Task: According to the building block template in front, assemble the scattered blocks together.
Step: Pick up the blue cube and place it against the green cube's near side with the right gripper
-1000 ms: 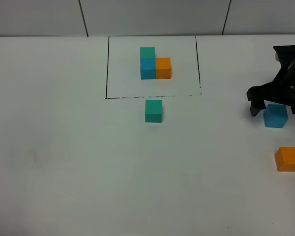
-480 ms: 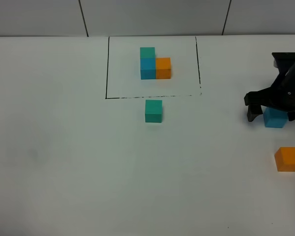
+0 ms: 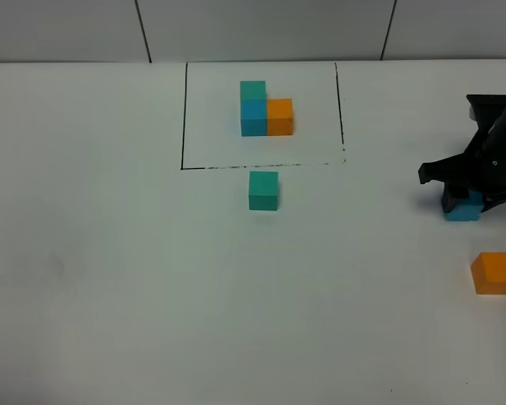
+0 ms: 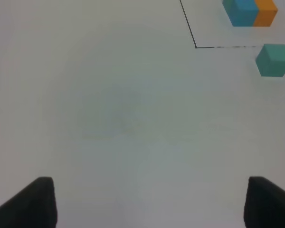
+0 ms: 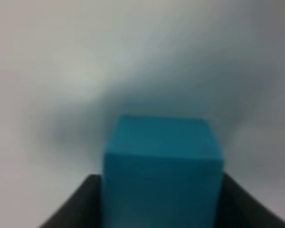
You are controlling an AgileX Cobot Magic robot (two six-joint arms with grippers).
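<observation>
The building block template (image 3: pixel 266 114) lies at the far middle of the table: teal-green, blue and orange cubes in an L inside a thin black frame. The loose teal-green cube (image 3: pixel 263 190) sits just in front of the frame. My right gripper (image 3: pixel 465 202) is down at the right edge, shut on the sky-blue cube (image 3: pixel 464 213), which rests on the table. The right wrist view shows this cube (image 5: pixel 164 161) filling the gap between the dark fingers (image 5: pixel 80 202). The loose orange cube (image 3: pixel 495 272) lies nearer the front right. My left gripper (image 4: pixel 147 204) is open and empty, outside the exterior view.
The left wrist view shows the frame's corner (image 4: pixel 195 46), the template's blue and orange cubes (image 4: pixel 251 10) and the loose teal-green cube (image 4: pixel 274 59) far ahead. The white table (image 3: pixel 110 253) meets a wall at the back.
My right gripper has lowered over the sky-blue cube and its fingers have closed in against its sides. The other cubes have not moved.
</observation>
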